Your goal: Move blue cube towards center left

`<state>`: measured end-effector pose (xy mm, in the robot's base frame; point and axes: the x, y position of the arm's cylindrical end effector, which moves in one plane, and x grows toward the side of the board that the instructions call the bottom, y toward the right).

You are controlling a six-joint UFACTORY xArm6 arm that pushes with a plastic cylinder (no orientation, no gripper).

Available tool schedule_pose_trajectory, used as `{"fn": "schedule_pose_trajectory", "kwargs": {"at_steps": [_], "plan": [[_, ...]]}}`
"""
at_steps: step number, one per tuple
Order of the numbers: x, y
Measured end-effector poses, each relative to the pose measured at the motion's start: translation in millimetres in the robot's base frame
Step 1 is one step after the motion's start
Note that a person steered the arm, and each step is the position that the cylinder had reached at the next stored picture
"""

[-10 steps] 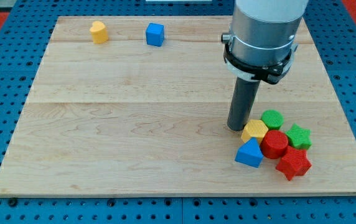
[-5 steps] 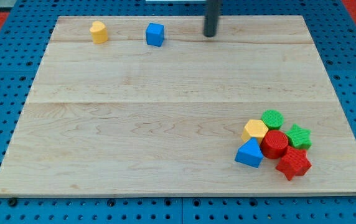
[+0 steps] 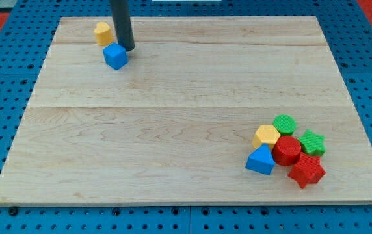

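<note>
The blue cube (image 3: 115, 56) lies on the wooden board (image 3: 173, 130) near the view's top left, turned a little on its corner. My tip (image 3: 127, 48) stands just to the upper right of the cube, touching or almost touching it. A yellow block (image 3: 103, 32) sits just above and left of the cube, close to the rod.
A cluster lies at the view's lower right: a yellow hexagonal block (image 3: 266, 136), a green block (image 3: 284, 124), a green star (image 3: 312, 142), a red cylinder (image 3: 287, 151), a red star (image 3: 307, 170) and a blue triangular block (image 3: 261, 160).
The rod moved from the lower right cluster to the top, then left. The blue cube has been pushed left and down, from beside the top edge to below the yellow block.
</note>
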<state>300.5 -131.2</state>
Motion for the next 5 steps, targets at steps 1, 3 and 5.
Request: {"fn": "schedule_pose_trajectory", "kwargs": {"at_steps": [1, 3, 5], "plan": [[20, -41], [94, -59], [114, -125]]}}
